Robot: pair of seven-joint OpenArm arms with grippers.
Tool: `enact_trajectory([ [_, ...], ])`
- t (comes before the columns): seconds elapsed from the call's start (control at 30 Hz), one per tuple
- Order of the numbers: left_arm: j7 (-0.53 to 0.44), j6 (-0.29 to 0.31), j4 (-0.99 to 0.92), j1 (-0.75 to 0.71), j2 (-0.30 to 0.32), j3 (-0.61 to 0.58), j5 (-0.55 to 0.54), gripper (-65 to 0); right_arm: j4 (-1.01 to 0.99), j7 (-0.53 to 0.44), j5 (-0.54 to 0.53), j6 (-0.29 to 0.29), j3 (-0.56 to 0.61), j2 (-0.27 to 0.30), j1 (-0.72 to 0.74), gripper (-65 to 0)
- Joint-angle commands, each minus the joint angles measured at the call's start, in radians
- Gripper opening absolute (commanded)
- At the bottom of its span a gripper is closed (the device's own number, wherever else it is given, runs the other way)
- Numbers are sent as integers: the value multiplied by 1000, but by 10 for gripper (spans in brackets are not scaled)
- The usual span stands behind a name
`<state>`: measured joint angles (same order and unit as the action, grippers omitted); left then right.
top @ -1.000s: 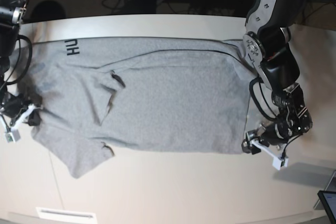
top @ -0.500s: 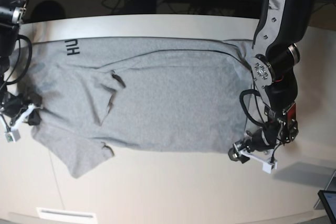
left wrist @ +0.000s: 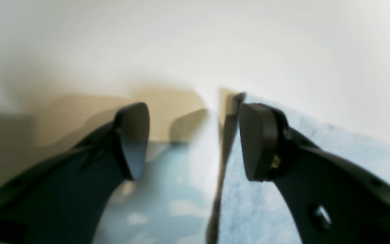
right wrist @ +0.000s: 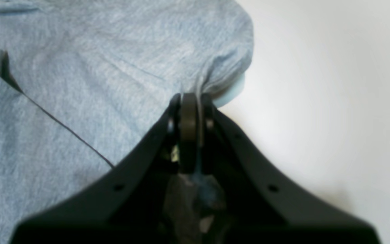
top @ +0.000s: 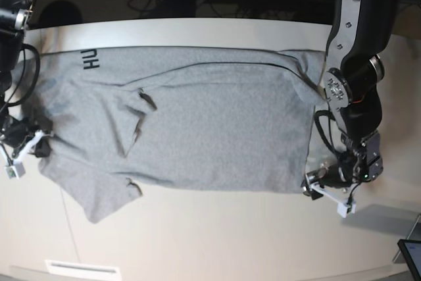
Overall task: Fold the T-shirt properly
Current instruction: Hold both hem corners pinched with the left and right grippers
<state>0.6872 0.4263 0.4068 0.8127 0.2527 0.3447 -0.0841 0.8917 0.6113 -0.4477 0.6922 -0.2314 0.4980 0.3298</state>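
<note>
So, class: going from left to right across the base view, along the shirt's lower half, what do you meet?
Right hand shut on the shirt's edge → T-shirt spread on the table → open left hand at the shirt's corner.

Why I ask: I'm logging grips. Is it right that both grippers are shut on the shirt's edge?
Only the right gripper is shut on the shirt. The left wrist view shows the left gripper open, straddling the shirt's edge.

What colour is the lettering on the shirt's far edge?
Black block capitals on the large heather-grey cotton T-shirt, clearest in the base view.
</note>
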Motion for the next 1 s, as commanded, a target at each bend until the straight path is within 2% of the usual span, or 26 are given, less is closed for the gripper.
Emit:
enact_trajectory([
  [0.0, -1, 18, 11, 35, -33, -12, -19, -237, 13, -20, -15, 6, -7, 24, 25, -647],
  [0.43, -4, 21, -52, 23, -79, -11, -23, -247, 13, -20, -15, 6, -7, 29, 25, -647],
  [0.47, -5, 21, -47, 14, -80, -9, -23, -275, 13, -20, -15, 6, -7, 29, 25, -647],
  [0.5, -7, 21, -46, 7, -82, -9, -23, -334, 13, -20, -15, 6, -7, 29, 25, -647],
  [0.6, -7, 23, -46, 3, -82, -9, -23, -576, 13, -20, -15, 6, -7, 29, 25, -647],
  [0.63, -8, 23, -46, 3, -82, -9, -23, -596, 13, -20, -15, 6, -7, 29, 25, -647],
  [0.77, -8, 23, -46, 1, -79, -9, -23, -603, 13, -20, -15, 6, -7, 28, 25, -647],
  [0.87, -8, 23, -29, 1, -76, -9, -23, -650, 13, -20, -15, 6, -7, 26, 25, -647],
  [0.97, -1, 23, 25, -11, -76, -9, -21, -650, 13, -20, -15, 6, -7, 24, 25, -647],
])
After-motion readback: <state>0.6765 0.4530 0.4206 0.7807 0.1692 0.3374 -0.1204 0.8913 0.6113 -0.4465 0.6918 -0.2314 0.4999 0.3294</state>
